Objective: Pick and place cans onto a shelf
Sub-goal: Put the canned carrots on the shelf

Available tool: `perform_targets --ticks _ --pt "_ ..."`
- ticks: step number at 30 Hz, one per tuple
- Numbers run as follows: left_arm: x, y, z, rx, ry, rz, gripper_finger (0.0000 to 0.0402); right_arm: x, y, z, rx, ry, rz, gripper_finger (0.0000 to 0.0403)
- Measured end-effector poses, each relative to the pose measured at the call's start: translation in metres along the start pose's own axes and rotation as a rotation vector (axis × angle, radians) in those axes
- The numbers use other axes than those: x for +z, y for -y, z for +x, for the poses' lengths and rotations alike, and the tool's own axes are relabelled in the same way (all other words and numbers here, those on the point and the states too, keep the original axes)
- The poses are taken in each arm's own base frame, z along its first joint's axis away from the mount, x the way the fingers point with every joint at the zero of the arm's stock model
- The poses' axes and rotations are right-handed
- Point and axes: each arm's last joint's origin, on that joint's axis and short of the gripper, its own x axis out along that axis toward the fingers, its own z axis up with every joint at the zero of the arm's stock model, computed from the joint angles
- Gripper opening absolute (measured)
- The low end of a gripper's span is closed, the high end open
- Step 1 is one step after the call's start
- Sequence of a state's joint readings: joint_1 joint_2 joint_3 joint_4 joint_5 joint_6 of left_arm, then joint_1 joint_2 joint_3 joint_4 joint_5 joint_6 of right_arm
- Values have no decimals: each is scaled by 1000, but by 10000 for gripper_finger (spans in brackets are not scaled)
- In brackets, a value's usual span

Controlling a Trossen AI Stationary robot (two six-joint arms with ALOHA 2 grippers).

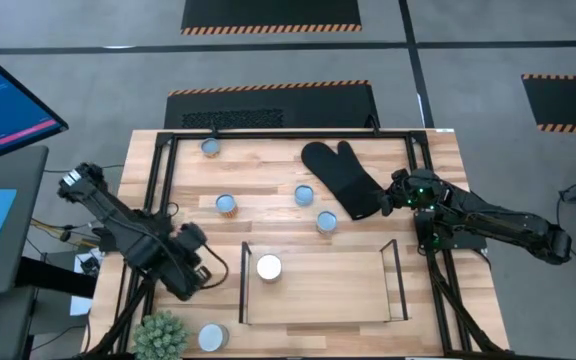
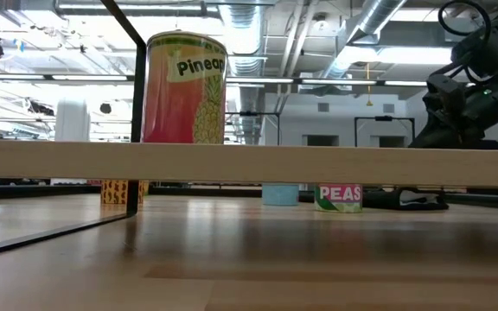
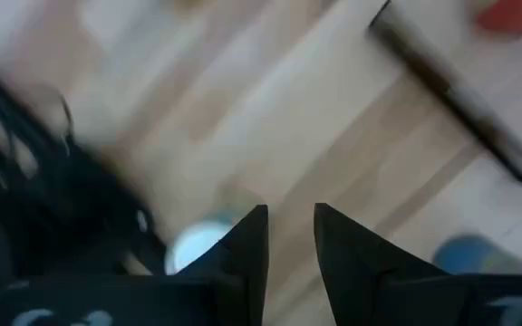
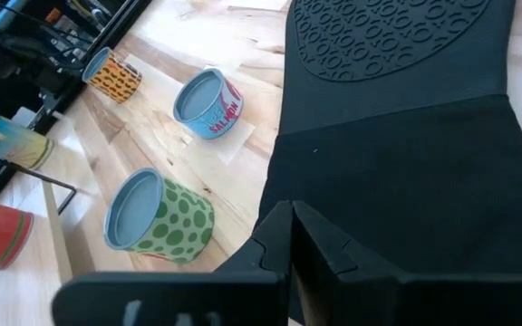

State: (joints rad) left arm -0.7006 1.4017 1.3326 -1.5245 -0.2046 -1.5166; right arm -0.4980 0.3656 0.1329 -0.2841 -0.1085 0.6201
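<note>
Nearest the low camera stands the tall red-and-yellow pineapple-labelled tin, upright on the light wood base of the thin black wire shelf, at its left end. The left claw, its fingers slightly apart and empty, hovers just left of that shelf. Rightward, four blue-grey tins, among them the green-dotted one, lie between the arms. The right claw, clenched empty, sits over the black oven mitt.

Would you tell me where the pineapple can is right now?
In the high view, the pineapple can stands at the shelf's left end, near the left gripper.
</note>
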Motion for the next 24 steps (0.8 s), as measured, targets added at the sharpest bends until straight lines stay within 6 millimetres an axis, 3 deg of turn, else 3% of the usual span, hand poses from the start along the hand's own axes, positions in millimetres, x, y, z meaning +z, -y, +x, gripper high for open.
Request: perform_targets --ticks 5,9,18,24 --pt "-10 -11 27 -62 -137 -103 79 0 0 0 0 0 0 33" --pt "-12 -17 37 -37 -102 -229 79 0 0 0 -1 0 1 33" --pt "-27 -19 54 38 -200 -297 79 0 0 0 -4 1 0 33" --pt "-33 -17 54 13 -178 -339 79 0 0 0 -4 1 -3 33"
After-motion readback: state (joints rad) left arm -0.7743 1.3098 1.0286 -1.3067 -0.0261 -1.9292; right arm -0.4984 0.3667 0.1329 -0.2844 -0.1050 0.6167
